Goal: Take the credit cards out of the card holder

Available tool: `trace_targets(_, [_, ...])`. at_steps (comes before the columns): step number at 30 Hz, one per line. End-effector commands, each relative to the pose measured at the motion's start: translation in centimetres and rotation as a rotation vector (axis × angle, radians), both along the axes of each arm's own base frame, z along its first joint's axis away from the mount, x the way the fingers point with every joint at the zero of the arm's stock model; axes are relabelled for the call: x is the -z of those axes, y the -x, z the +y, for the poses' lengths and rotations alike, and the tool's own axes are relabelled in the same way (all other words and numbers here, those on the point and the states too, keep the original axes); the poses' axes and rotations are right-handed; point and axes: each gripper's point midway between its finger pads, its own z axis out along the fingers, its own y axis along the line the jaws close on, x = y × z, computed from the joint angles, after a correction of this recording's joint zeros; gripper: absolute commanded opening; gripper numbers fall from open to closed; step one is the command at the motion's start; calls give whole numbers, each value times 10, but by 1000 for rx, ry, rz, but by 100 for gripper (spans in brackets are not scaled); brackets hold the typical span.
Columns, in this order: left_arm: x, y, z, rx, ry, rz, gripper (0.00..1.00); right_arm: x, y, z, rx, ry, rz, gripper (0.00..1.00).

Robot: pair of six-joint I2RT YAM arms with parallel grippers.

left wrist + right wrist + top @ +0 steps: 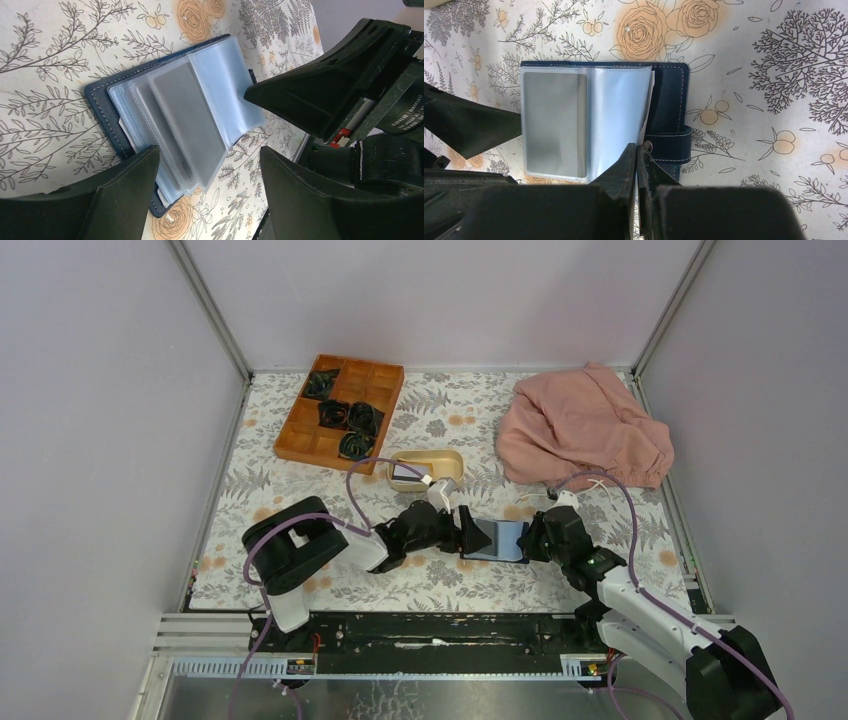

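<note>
The floral tablecloth (440, 585) is spreading across the whole work area, and a crumpled pink cloth (580, 430) is sitting at the far right. At the far left a wooden compartment tray (300, 432) is holding several dark bundles (350, 418). Both arms are reaching in toward the middle. Just beyond them a beige oval dish (447, 462) is resting with something pale and flat in it. The card holder (498, 540) is lying open flat on the cloth between the two grippers, navy cover down, its snap tab (667, 145) sticking out to one side. Its clear sleeves (616, 115) are fanning upward, and a grey credit card (554, 125) is showing through the top pocket. The left gripper (209, 155) is hovering with its fingers spread wide apart, one on each side of the holder's end and touching nothing. The right gripper (638, 147) is pressing its fingers together at the edge of the top sleeve; whether they are pinching that sleeve I cannot tell
</note>
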Motion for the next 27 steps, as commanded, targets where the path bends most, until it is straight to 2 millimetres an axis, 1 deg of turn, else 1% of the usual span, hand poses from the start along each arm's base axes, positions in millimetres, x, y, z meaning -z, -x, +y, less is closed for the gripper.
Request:
trace_targets(1, [-20, 3, -19, 41, 72, -27, 80, -4, -3, 6, -22, -21, -18, 6])
trace_targets(9, [-31, 6, -30, 63, 94, -38, 80, -2, -2, 7, -23, -26, -12, 7])
trace_targets(13, [-29, 6, -31, 62, 89, -36, 80, -4, -2, 6, -13, -29, -18, 7])
trace_targets(14, [-28, 6, -30, 63, 86, -35, 80, -6, -2, 5, -9, -29, -22, 11])
trace_targets(16, [-26, 6, -29, 59, 82, -34, 80, -11, -3, 5, -3, -38, -38, 23])
trace_targets(19, [-23, 6, -28, 55, 74, -30, 80, -20, -4, 0, 20, -38, -66, 45])
trace_targets(20, [-22, 6, -27, 53, 72, -29, 80, -24, -5, -1, 29, -36, -74, 50])
trace_targets(22, [-20, 7, -25, 49, 67, -30, 80, -30, -5, -7, 53, -26, -80, 54])
trace_targets(25, [-18, 5, -18, 26, 52, -37, 80, -43, -7, -14, 90, -18, -121, 55])
trace_targets(27, [-18, 3, -11, 9, 35, -49, 80, -54, -10, -12, 69, -28, -165, 55])
